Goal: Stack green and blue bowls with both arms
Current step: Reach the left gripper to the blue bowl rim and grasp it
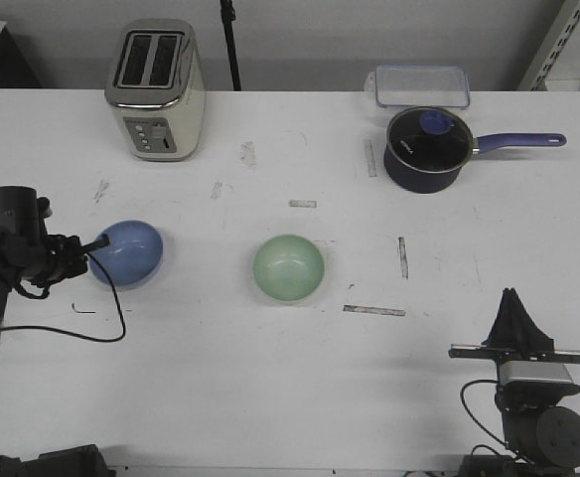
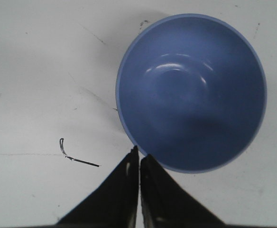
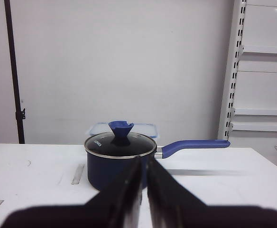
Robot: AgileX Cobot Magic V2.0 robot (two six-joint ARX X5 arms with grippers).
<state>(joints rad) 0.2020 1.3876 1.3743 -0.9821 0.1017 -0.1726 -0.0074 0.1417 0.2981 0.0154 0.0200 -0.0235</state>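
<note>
Left arm [image 1: 17, 253] reaches inward with jaws closed; right arm [image 1: 528, 373] sits low, jaws closed.

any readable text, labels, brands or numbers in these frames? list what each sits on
Small white print on the saucepan lid rim, also seen in the front view: too small and blurred to read.
Markings by the toaster buttons: too small to read.
Blue bowl, green bowl, clear container: no text visible.
Nothing else legible in any view.
</note>
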